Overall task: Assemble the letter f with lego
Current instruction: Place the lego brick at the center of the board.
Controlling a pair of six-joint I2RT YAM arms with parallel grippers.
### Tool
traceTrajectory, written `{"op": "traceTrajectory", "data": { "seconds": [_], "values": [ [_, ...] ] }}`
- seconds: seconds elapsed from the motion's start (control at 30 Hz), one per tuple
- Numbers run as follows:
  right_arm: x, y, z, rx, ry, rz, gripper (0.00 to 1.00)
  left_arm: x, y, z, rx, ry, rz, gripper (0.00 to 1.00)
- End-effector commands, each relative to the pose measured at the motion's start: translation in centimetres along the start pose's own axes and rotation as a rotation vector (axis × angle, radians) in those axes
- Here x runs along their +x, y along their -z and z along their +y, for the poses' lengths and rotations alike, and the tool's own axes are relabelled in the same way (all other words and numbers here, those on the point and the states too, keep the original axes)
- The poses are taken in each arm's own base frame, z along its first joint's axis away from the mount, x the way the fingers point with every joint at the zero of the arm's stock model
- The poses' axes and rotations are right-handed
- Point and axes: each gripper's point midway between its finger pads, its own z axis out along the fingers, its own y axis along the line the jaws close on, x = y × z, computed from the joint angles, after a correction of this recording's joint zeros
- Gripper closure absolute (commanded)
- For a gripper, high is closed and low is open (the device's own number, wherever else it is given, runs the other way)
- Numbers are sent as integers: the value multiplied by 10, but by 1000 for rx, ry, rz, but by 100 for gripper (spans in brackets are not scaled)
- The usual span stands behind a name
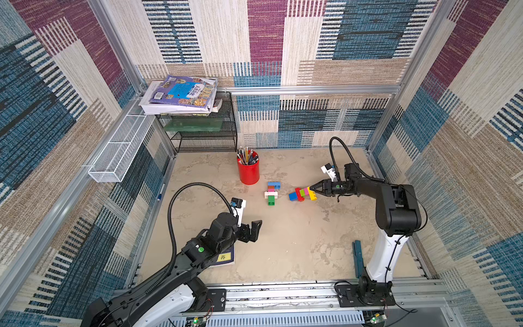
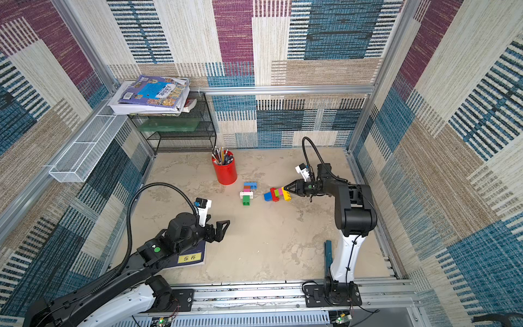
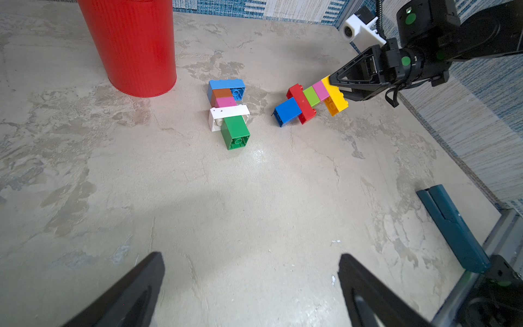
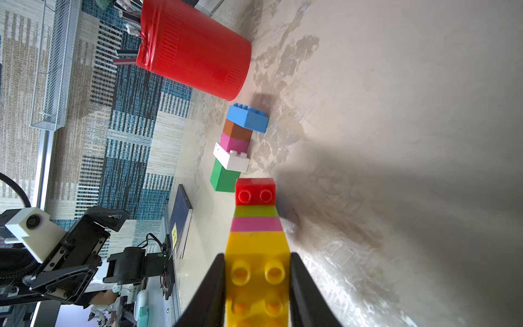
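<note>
Right wrist view showed the oblong yellow studded plastic brick [image 4: 257, 271] clamped between the two black fingers of my right gripper [image 4: 257, 256], one finger pressed on each long side. That brick ended a joined row of lego bricks [image 1: 302, 194], running pink, lime, red and then dark blue away from my fingertips. In both top views the row sat right of the table's middle, and I could not tell whether its blue end touched the surface. Just beside it, but apart from it, a second joined stack of lego bricks [image 3: 227, 113] lay on its side on the mottled beige tabletop [image 1: 283, 240]: light blue, brown, pink, an oblong white one set crosswise, and green at the near end. Behind that stack stood a red ribbed cylindrical cup [image 1: 249, 172] full of pencils. My left gripper [image 3: 251, 254] hung well apart from both groups, nearer my bases, its jaws spread wide above the tabletop. Under my left arm lay a dark blue book with a yellow label [image 1: 228, 254], and a teal plastic bar [image 1: 357, 254] lay by my right arm's base. A black wire shelf [image 1: 198, 136] carrying a pile of books [image 1: 181, 94] stood in the far left corner.
</note>
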Motion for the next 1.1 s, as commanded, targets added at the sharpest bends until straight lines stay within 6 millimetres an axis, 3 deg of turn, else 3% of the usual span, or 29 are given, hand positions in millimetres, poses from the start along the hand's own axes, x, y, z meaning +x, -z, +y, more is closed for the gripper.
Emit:
{"op": "traceTrajectory", "data": {
  "seconds": [0.0, 1.07],
  "values": [
    [-3, -1, 1, -22, 21, -5, 80, -4, 0, -2, 7, 16, -19, 1],
    [4, -18, -14, -10, -21, 27, 63, -3, -1, 0, 2, 16, -17, 1]
  ]
}}
